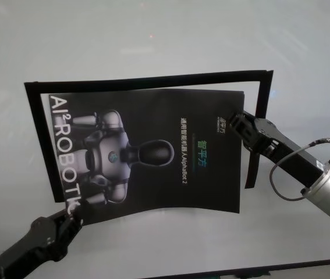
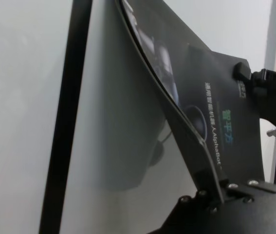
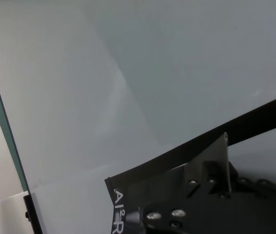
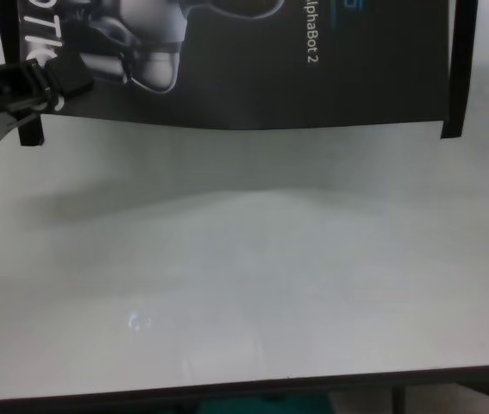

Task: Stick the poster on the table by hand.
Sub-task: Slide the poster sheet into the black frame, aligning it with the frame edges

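Observation:
The poster (image 1: 153, 157) is a glossy black sheet with a grey-white robot picture and white lettering. It is held above the white table (image 1: 153, 35) and sags in the middle. My left gripper (image 1: 74, 214) is shut on its near left corner, also seen in the chest view (image 4: 50, 82). My right gripper (image 1: 238, 120) is shut on its far right corner. The left wrist view shows the poster (image 2: 211, 97) edge-on, with the right gripper (image 2: 247, 78) at its far end. The right wrist view shows the poster (image 3: 128, 195) and its lettering.
Narrow black tape strips lie on the table around the poster: one along the far side (image 1: 153, 79), one at the left (image 1: 39, 139), one at the right (image 1: 258, 139). The poster's shadow falls on the table (image 4: 244, 285). The table's dark front edge (image 4: 227, 388) runs near me.

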